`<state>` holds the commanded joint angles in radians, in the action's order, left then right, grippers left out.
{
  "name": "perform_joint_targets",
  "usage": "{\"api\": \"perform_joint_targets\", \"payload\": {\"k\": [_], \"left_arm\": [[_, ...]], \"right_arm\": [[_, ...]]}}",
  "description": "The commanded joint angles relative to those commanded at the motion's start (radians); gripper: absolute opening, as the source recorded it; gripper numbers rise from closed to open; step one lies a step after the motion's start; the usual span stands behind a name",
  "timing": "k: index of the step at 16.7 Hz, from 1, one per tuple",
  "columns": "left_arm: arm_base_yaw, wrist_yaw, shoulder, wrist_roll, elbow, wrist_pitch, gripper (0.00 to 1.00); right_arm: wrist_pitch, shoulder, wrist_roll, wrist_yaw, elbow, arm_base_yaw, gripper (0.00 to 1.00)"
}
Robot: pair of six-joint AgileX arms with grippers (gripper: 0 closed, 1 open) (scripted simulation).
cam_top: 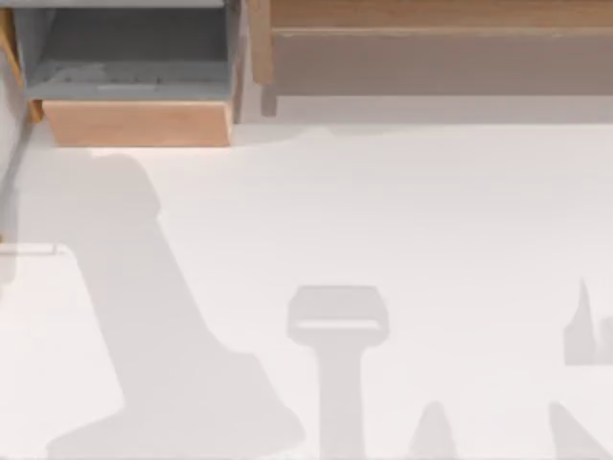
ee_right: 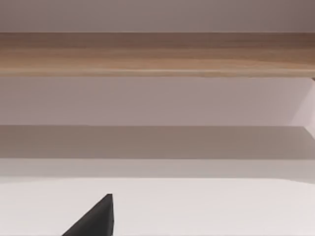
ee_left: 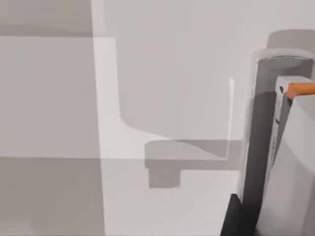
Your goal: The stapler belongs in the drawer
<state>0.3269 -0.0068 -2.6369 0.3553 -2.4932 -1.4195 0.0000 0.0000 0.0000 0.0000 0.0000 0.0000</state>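
Observation:
The drawer [cam_top: 139, 123] stands pulled open at the table's far left, its tan front panel facing the table and its grey floor [cam_top: 134, 57] exposed. A faint pale patch [cam_top: 96, 77] lies on that floor; I cannot tell what it is. In the left wrist view, a pale grey-white stapler [ee_left: 290, 162] with a rounded end and a thin dark strip rises close to the camera. Beside it is a dark finger [ee_left: 235, 219] of my left gripper. A small orange piece [ee_left: 301, 89] sits near the stapler's top. One dark fingertip [ee_right: 98, 219] of my right gripper points toward the shelf.
A wide brown wooden shelf [cam_top: 431, 48] runs along the back right, its front board [ee_right: 157, 54] facing the right wrist view. Arm shadows [cam_top: 144, 316] fall across the white table. A thin wooden post [cam_top: 259, 48] separates drawer and shelf.

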Motion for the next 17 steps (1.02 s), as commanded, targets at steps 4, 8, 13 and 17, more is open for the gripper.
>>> {"api": "perform_joint_targets", "payload": {"k": [4,8,13,17], "left_arm": [[0.000,0.000,0.000,0.000,0.000,0.000,0.53],[0.000,0.000,0.000,0.000,0.000,0.000,0.83],[0.000,0.000,0.000,0.000,0.000,0.000,1.00],[0.000,0.000,0.000,0.000,0.000,0.000,1.00]], "right_arm": [[0.000,0.000,0.000,0.000,0.000,0.000,1.00],[0.000,0.000,0.000,0.000,0.000,0.000,1.00],[0.000,0.000,0.000,0.000,0.000,0.000,1.00],[0.000,0.000,0.000,0.000,0.000,0.000,1.00]]}}
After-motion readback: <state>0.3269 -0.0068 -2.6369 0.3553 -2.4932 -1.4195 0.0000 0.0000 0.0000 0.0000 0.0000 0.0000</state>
